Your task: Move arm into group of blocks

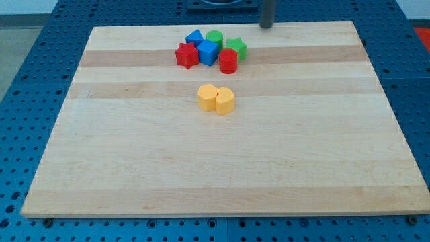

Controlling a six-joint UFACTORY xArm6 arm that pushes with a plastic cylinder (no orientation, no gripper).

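A tight group of blocks sits near the board's top centre: a red star (187, 55), a blue cube (208, 52), a blue block (195, 37) behind it, a green cylinder (214, 37), a green star (236, 47) and a red cylinder (228, 60). My tip (267, 27) touches down at the board's top edge, to the right of this group and apart from it. Two yellow blocks (216, 98) lie side by side, touching, below the group.
The wooden board (134, 168) lies on a blue perforated table (27, 81). A dark base stands beyond the board's top edge (215, 5).
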